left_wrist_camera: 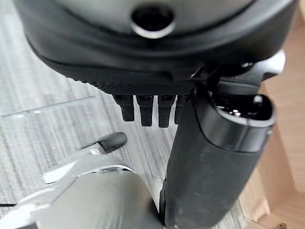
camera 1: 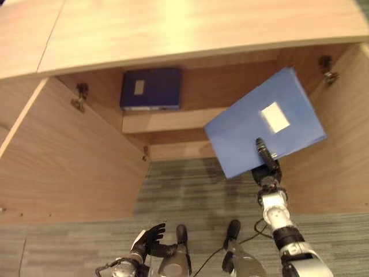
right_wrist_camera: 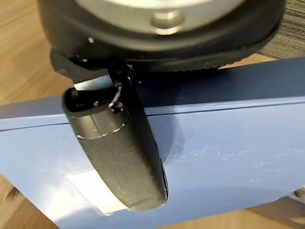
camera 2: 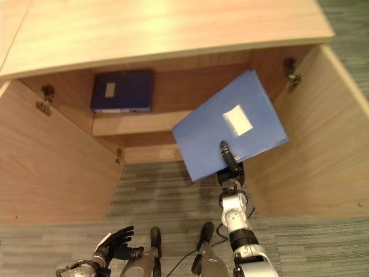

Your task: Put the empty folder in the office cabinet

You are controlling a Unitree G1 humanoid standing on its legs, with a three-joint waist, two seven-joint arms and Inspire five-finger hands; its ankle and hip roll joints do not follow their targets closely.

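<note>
Right robot hand [camera 1: 266, 166] grips blue folder [camera 1: 262, 124] before cabinet [camera 1: 75, 156]; seemingly dark binder [camera 1: 151, 88] shelved behind.

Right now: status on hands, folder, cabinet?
Right hand shut on light blue folder, held tilted at open cabinet. Left hand low, relaxed, empty. Dark blue folder already on shelf.

Office setting. Low wooden cabinet [camera 1: 173, 34] in pale laminate, doors [camera 1: 69, 156] swung wide on metal hinges [camera 1: 80, 96]. Dark blue binder [camera 1: 151, 88] lying on inner shelf [camera 1: 167, 120]. Lighter blue folder [camera 1: 262, 122] at cabinet mouth. Grey striped office carpet [camera 1: 190, 196] underfoot.
</note>
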